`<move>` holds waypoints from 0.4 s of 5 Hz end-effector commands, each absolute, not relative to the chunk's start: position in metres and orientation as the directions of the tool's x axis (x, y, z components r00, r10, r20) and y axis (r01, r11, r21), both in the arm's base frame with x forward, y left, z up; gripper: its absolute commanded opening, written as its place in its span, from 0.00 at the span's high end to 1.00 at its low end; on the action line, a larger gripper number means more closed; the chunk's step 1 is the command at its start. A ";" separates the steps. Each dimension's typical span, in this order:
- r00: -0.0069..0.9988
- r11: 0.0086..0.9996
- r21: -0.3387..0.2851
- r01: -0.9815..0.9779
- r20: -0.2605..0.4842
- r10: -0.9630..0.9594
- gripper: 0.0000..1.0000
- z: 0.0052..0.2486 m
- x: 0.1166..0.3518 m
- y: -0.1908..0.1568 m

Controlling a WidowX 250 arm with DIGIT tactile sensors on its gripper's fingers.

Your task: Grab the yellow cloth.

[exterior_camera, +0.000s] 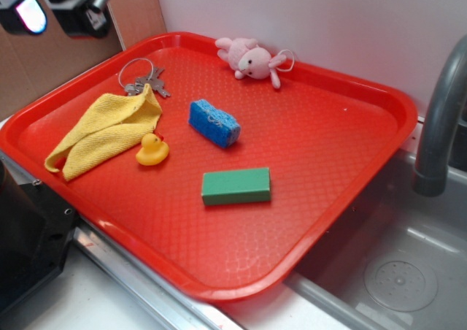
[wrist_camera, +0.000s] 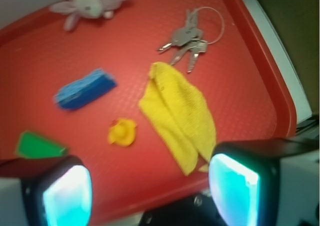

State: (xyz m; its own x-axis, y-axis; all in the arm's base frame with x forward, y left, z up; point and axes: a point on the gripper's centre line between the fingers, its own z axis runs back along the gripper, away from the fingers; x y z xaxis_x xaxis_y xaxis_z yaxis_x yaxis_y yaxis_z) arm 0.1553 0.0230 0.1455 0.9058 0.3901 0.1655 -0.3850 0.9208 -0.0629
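Observation:
The yellow cloth lies folded on the left part of the red tray, one corner just short of a bunch of keys. In the wrist view the yellow cloth runs diagonally toward the right pad. My gripper hangs high above the tray's far left corner, well clear of the cloth. Seen from the wrist, the gripper is open, with its glowing pads wide apart and the tip of the cloth between them.
A small yellow rubber duck sits just right of the cloth. A blue sponge, a green block and a pink plush bunny also lie on the tray. A grey faucet and a sink stand at right.

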 end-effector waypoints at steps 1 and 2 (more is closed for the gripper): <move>0.855 0.877 -0.005 -0.480 0.222 0.469 0.00 0.079 0.168 0.067; 0.856 0.863 0.057 -0.501 0.175 0.486 0.00 0.051 0.167 0.078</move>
